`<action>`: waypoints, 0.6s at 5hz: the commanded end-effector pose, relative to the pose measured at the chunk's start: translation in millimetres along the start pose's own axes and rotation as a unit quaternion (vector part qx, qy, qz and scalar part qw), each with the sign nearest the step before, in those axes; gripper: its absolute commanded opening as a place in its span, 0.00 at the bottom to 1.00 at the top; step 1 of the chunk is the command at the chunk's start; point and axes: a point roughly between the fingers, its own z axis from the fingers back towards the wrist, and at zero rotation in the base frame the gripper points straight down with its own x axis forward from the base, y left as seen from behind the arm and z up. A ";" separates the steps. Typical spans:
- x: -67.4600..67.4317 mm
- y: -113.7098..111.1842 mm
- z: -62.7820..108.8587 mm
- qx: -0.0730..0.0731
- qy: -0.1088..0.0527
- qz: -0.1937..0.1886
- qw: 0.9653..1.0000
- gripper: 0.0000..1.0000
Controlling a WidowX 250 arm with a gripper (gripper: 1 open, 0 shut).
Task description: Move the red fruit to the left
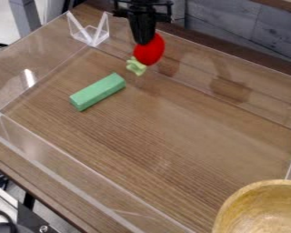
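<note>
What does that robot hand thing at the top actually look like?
The black gripper is dark throughout: a blocky body with a short crossbar, narrowing to slim black fingers. No cables or markings show, and everything above it is cut off by the frame.

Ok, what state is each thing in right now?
fingers: shut on the strawberry, pointing down
strawberry: held off the table, green cap end hanging lowest
green block: lying flat on the table, apart from the strawberry, nothing touching it
bowl: upright at the bottom right corner, partly cut off by the frame
</note>
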 end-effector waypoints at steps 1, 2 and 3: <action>-3.0 3.4 8.8 0.010 -0.024 -0.001 1.000 0.00; -1.5 7.8 -0.2 0.010 -0.020 0.001 1.000 0.00; -3.0 17.0 18.1 0.007 -0.032 0.007 0.999 0.00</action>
